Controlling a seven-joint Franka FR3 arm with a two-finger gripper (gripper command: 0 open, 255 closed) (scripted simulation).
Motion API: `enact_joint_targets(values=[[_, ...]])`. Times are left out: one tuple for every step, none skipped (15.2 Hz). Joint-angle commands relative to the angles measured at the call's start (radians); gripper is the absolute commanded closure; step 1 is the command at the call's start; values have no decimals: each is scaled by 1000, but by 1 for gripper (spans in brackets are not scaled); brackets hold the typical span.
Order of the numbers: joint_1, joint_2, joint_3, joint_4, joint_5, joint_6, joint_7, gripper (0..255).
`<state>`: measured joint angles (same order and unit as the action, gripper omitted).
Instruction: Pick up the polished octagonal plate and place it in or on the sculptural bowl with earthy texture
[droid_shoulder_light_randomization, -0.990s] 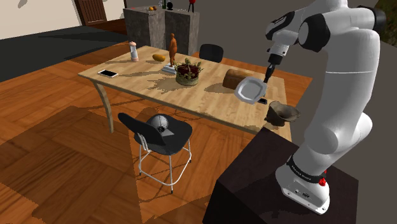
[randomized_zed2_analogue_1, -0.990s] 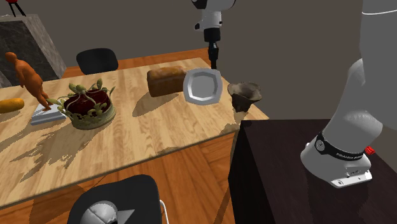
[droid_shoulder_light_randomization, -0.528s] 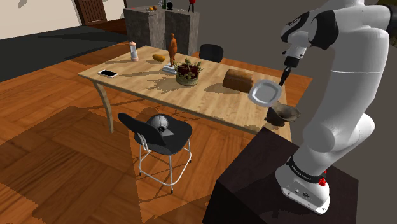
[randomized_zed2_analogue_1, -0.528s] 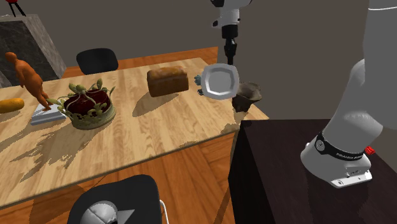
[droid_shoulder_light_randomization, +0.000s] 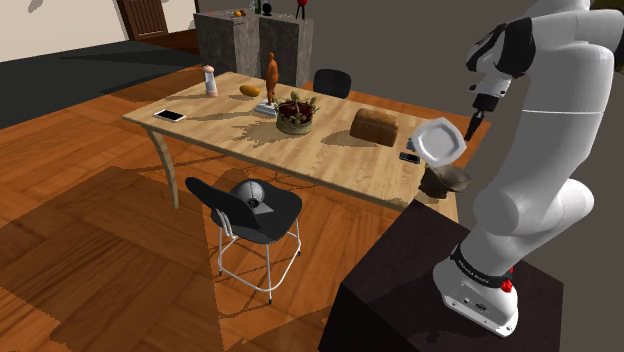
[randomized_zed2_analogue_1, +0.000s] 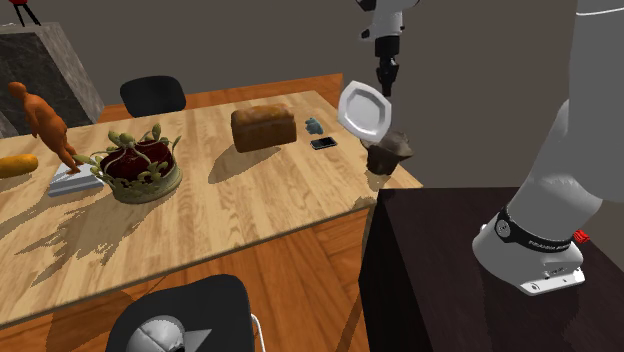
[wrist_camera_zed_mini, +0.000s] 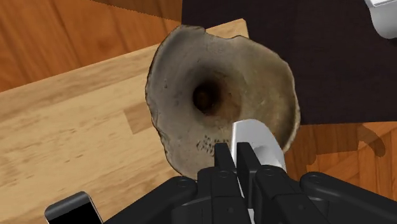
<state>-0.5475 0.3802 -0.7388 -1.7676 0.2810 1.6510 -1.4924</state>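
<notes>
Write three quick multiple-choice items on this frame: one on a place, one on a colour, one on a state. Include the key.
1. Where is the octagonal plate?
A) flat on the table
B) in the air, just above the bowl
C) on a chair seat

2. What colour is the standing figurine?
A) blue
B) white
C) orange-brown

3. How do the jaws stand?
A) shut on the plate's rim
B) wide open
C) shut on nothing

Key:
1 B: both exterior views show the plate hanging tilted from the jaws over the bowl.
2 C: it is orange-brown in both exterior views.
3 A: the wrist view shows them clasping the plate's edge, with the bowl's mouth beneath.
</notes>
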Motion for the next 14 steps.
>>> enact_joint_targets(values=[[-12, 8, -3, -4, 1, 8, -18, 255], [-13, 14, -1, -10, 5, 19, -21, 255], [-14, 20, 1, -17, 9, 30, -24, 255], [-16, 27, 3, -23, 13, 41, -27, 255], [-17, 33, 6, -29, 18, 51, -30, 255], [-19, 40, 8, -35, 22, 62, -34, 255], [-20, 46, 10, -40, 27, 72, -37, 255], [-22, 53, 13, -45, 31, 82, -40, 255], [-24, 61, 16, -50, 36, 93, -44, 255], [-25, 68, 18, -55, 41, 103, -47, 255], [-27, 75, 21, -59, 46, 113, -50, 255], [-29, 83, 24, -63, 51, 123, -54, 255], [-31, 90, 27, -67, 57, 133, -57, 255], [-33, 98, 30, -71, 62, 142, -61, 255]])
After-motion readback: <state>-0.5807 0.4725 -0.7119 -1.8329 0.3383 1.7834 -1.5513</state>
